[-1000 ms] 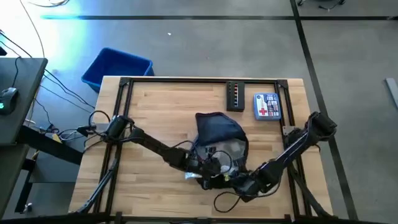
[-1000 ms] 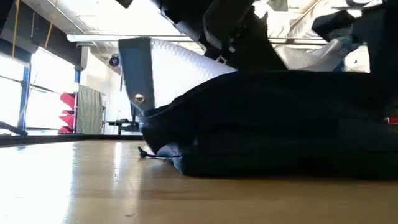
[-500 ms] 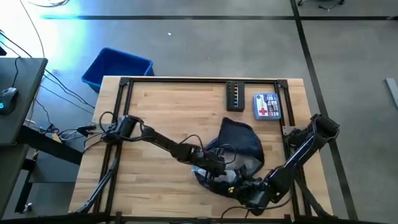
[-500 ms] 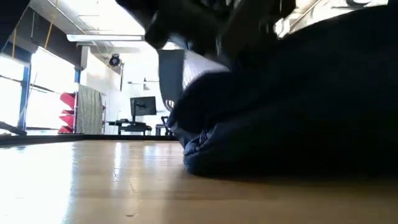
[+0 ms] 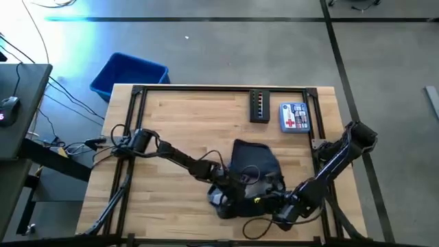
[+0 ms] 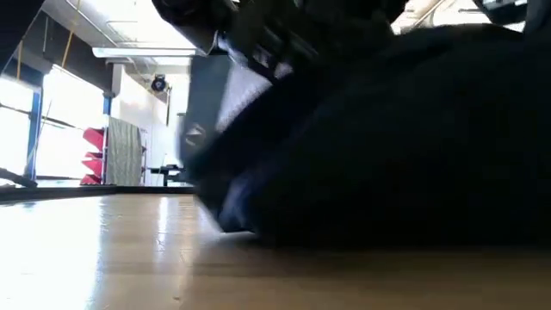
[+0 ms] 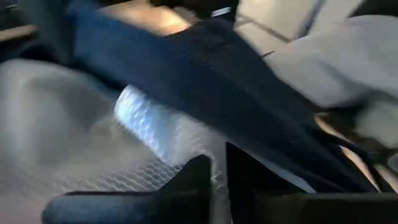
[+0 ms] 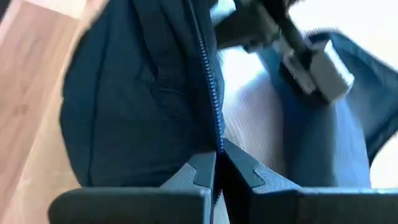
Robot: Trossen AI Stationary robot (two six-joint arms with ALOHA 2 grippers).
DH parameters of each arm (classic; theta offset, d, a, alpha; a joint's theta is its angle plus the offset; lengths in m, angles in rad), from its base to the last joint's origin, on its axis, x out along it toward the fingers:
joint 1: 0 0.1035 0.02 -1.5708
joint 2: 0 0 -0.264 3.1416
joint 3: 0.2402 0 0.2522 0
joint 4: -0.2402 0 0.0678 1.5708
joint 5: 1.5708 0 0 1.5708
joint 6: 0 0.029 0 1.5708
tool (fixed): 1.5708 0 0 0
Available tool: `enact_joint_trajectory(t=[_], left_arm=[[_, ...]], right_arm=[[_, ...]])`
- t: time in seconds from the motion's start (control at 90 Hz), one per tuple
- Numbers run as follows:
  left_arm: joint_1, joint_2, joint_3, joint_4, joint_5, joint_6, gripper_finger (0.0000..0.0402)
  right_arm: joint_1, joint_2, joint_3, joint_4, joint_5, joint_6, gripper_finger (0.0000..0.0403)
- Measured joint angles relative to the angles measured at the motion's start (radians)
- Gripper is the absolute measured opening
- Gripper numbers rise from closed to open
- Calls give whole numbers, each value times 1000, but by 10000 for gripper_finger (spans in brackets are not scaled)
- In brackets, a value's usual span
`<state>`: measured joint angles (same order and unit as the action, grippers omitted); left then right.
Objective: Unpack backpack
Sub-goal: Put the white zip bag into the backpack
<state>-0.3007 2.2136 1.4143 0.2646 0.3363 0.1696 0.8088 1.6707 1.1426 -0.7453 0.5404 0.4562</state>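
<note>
Both of my hands are at the backpack [image 5: 255, 163], which lies on the worktop [image 5: 178, 130] toward its near edge, right of the middle. My right hand [image 8: 216, 163] pinches the backpack's zipper edge [image 8: 211, 93], fingers nearly together on the fabric. My left hand [image 7: 217, 168] reaches in from the backpack's left side, fingers narrow on a pale mesh-textured pouch [image 7: 149, 134] under the navy flap. Farther back on the worktop lie a black remote-like bar [image 5: 260, 106] and a first-aid box [image 5: 293, 116]. Beyond the worktop's far left corner stands a blue bin [image 5: 127, 74].
</note>
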Motion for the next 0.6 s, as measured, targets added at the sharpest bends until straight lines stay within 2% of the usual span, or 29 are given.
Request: enact_joint_trajectory(t=[0.189, 0.344, 0.456, 0.6], left_arm=[[9, -63, -1, -65, 42, -22, 95], [12, -172, -1, -198, 36, 15, 164], [-10, -262, 0, -308, -64, 75, 188], [-82, -367, 1, -506, -218, 122, 192]], right_arm=[[-1, 0, -11, 5, -3, 19, 0], [3, 0, -11, -3, -11, 27, 0], [3, 0, -11, -29, -14, 44, 0], [9, 1, -11, -37, -15, 64, 0]])
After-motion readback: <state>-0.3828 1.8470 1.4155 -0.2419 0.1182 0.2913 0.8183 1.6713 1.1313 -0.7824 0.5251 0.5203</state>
